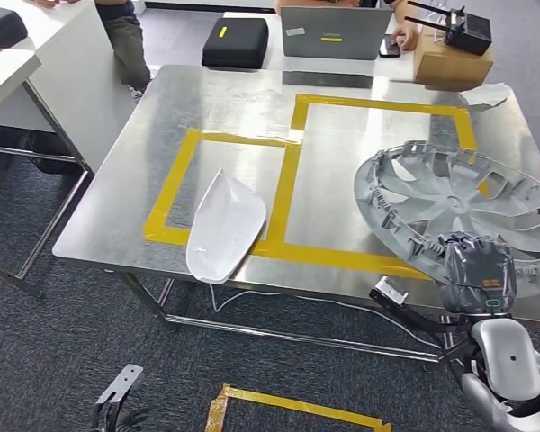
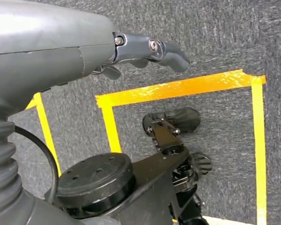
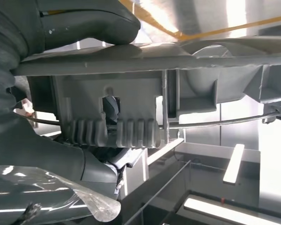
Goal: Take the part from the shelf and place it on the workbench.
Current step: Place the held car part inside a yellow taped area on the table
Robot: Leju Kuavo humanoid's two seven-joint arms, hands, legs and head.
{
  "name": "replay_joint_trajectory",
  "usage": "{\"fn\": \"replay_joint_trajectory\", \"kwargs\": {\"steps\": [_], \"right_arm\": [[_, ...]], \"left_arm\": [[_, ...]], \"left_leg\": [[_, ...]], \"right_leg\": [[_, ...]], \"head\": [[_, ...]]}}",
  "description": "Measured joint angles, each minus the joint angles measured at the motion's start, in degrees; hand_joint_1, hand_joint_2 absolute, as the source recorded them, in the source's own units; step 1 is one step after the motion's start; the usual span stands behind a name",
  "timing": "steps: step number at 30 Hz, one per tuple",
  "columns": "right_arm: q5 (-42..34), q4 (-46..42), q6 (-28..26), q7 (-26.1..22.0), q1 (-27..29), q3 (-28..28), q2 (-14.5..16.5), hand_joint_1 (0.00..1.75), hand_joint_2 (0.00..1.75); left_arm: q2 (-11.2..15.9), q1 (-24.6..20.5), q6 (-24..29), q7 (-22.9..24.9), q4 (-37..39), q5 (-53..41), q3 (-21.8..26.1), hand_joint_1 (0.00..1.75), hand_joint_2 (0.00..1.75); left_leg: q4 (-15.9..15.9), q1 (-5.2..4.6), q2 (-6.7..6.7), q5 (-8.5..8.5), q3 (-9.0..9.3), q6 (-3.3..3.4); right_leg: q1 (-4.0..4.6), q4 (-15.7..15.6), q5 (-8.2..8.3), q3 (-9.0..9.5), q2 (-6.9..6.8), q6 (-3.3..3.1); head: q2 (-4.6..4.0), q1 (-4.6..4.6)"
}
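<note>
A silver wheel cover (image 1: 457, 193) lies tilted over the right end of the metal workbench (image 1: 152, 153), partly inside the right yellow tape rectangle (image 1: 382, 106). My right hand (image 1: 480, 270) grips its near rim at the table's front edge. In the right wrist view the thumb (image 3: 93, 23) lies on the rim (image 3: 203, 51) and the fingers (image 3: 110, 133) curl under it. A white curved shell (image 1: 225, 225) rests on the front edge of the left tape rectangle. My left hand (image 1: 118, 409) hangs low beside the table, holding nothing, its fingers (image 2: 153, 49) stretched out over the carpet.
At the far side stand a black case (image 1: 235, 40), a laptop (image 1: 335, 31) and a cardboard box (image 1: 451, 63) carrying a black antenna device (image 1: 468, 31). A person (image 1: 128, 45) stands at the back left beside white tables (image 1: 63, 72). Yellow tape (image 1: 288, 405) marks the carpet.
</note>
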Motion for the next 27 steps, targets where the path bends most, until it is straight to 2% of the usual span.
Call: {"fn": "replay_joint_trajectory", "kwargs": {"steps": [8,18,27], "right_arm": [[3.3,6.2,-1.4,-0.4,-2.2,-1.9,-0.3,1.75,1.75],[0.9,14.3,-2.1,-3.1,-4.8,-3.2,0.0,1.75,1.75],[-2.2,20.1,-2.6,-6.0,-8.2,-3.0,2.5,1.75,1.75]], "left_arm": [[-0.2,-0.1,-0.3,0.5,0.2,-2.3,0.2,0.0,1.75],[-1.0,-0.9,-2.1,0.8,2.1,-5.2,1.0,0.0,1.75],[-2.3,-2.1,-4.1,1.4,5.2,-9.6,2.3,0.0,1.75]], "left_leg": [[0.0,0.0,0.0,0.0,0.0,0.0],[0.0,0.0,0.0,0.0,-0.05,0.01],[0.0,0.01,0.0,0.0,-0.09,0.01]], "right_leg": [[-0.01,0.0,0.0,-0.01,0.01,0.0],[-0.01,0.0,0.01,-0.03,-0.01,-0.01],[0.0,0.0,0.02,-0.08,-0.02,-0.02]], "head": [[0.0,-0.01],[-0.01,-0.01],[0.0,0.0]]}}
